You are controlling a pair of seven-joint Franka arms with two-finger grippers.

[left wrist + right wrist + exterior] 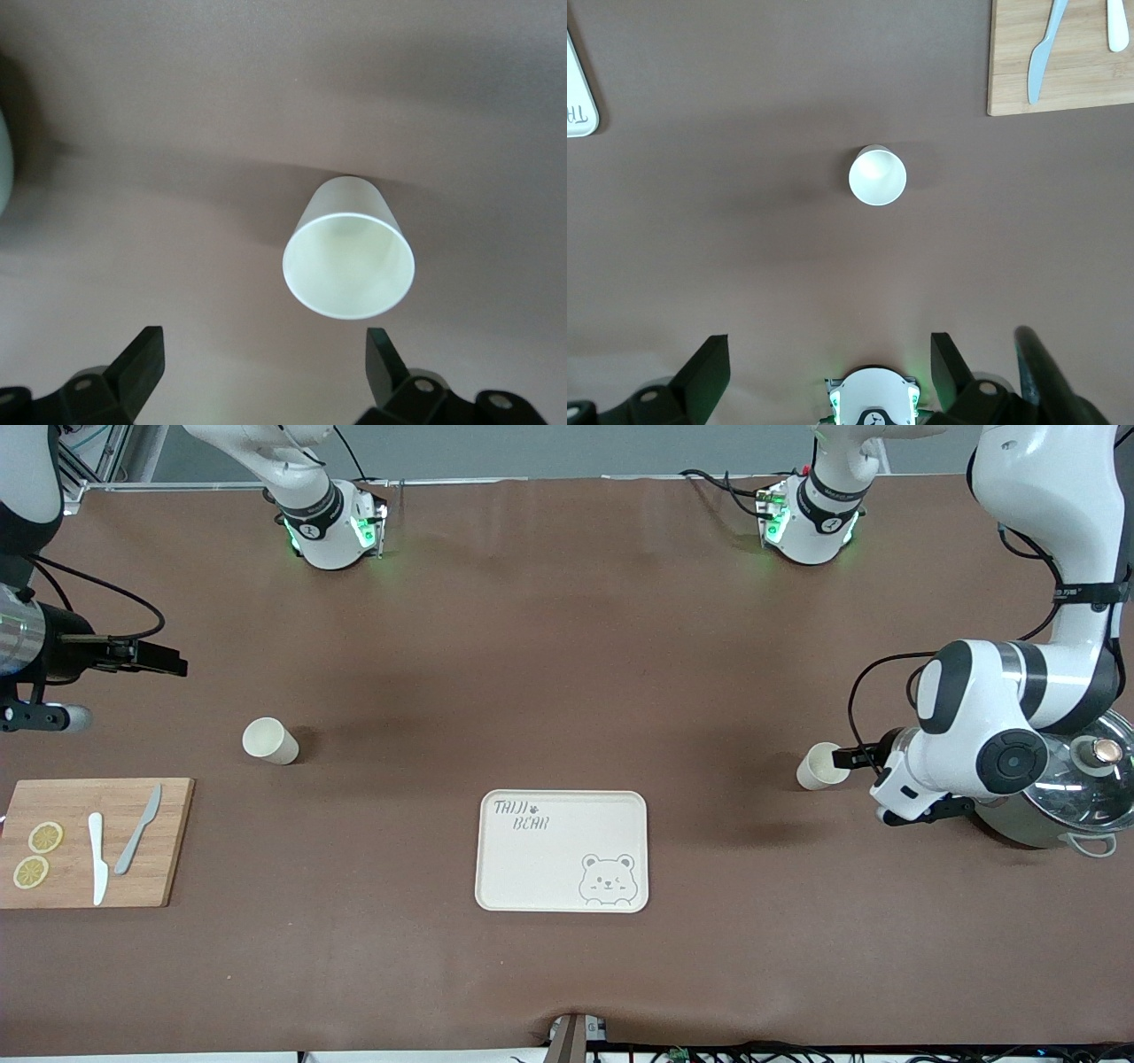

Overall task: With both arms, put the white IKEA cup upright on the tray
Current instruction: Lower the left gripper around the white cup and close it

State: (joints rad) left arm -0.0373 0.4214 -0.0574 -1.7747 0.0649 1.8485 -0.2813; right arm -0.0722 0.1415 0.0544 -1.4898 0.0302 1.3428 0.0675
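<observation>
Table: brown mat, broad bare centre strip between arm bases and tray.
Tray: flat, bare, mid-table, nearer front camera than both cups, well apart from each.
Cutting board: right arm's end, holds two knives, lemon slices.
Pot: left arm's end, under left arm.
Cup A: standing upright, mouth up; left gripper's fingers spread, well above rim, no contact.
Cup B: standing upright, bare mat all round.
Right gripper: above mat at right arm's end, fingers spread, holding nothing.
</observation>
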